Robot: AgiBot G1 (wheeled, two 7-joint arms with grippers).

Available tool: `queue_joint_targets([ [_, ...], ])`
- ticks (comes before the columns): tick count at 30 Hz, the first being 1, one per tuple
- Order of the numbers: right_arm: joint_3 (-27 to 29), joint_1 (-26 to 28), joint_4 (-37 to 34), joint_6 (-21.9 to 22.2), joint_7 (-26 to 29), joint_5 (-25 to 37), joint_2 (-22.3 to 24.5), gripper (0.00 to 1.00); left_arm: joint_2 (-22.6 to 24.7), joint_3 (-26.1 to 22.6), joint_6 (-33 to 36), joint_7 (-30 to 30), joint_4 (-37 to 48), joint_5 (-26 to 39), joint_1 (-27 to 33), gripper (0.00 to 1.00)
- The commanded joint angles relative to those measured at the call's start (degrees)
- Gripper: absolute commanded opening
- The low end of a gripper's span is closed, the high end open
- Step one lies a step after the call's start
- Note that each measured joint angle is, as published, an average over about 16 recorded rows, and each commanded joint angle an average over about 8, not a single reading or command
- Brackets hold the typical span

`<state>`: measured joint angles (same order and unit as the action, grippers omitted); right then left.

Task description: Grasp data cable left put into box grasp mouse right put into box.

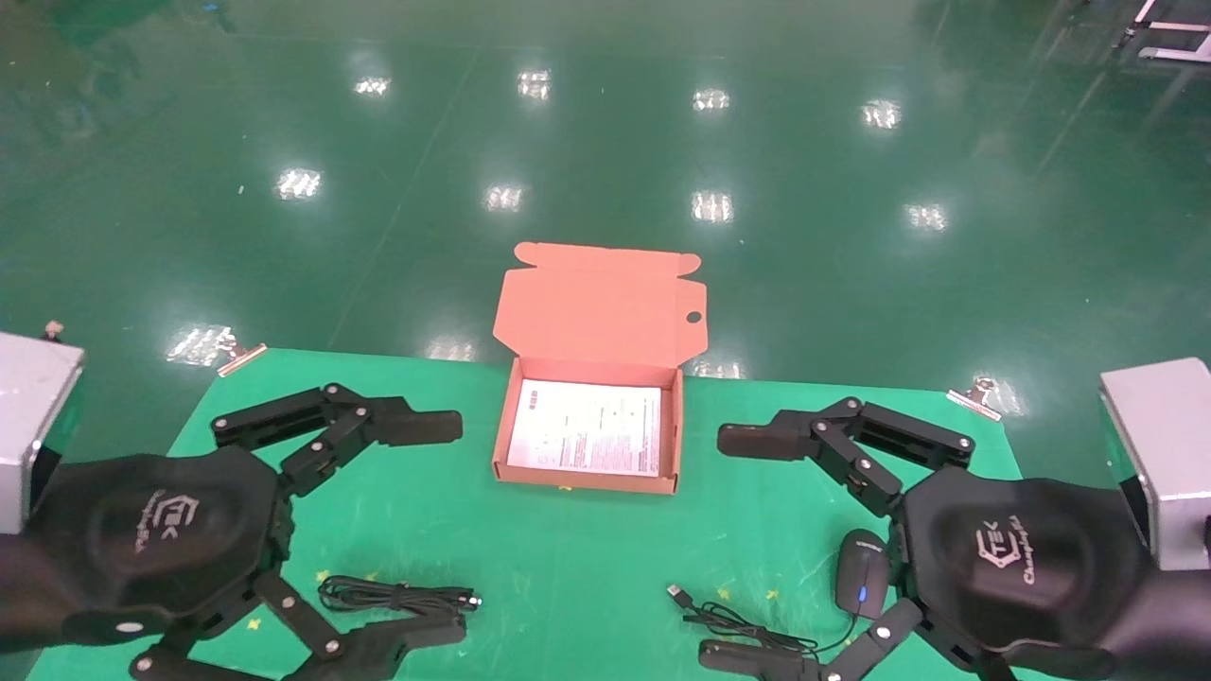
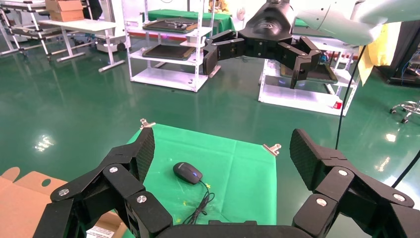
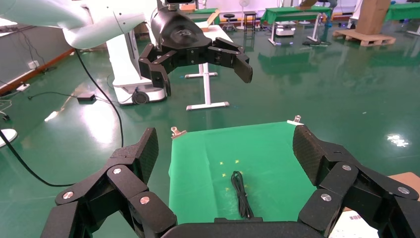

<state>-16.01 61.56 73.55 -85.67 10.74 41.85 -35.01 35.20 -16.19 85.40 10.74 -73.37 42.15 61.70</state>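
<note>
While both spread wide, left end effector [image 1: 430,525] and right end effector [image 1: 743,549] read "TEK" (both add "Changingtek").

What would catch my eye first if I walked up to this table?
Probably the open salmon-orange box at the middle of the green table, its lid standing up and a white printed sheet inside. Flanking it hover two big black grippers, left gripper and right gripper, both with jaws spread wide. A data cable lies under the left one, a mouse under the right.
</note>
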Motion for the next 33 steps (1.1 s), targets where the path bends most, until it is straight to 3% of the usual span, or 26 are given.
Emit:
queue_joint_targets([
  [1, 0.0, 0.0, 0.0, 0.0, 0.0, 0.0, 0.0, 1.0, 0.0, 0.0, 0.0, 0.0, 0.0, 0.0, 0.0, 1.0],
  [33, -0.3, 0.3, 0.4, -0.1, 0.1, 1.0, 0.4, 1.0, -0.1, -0.4, 0.1, 0.0, -0.2, 0.9, 0.3, 1.0],
])
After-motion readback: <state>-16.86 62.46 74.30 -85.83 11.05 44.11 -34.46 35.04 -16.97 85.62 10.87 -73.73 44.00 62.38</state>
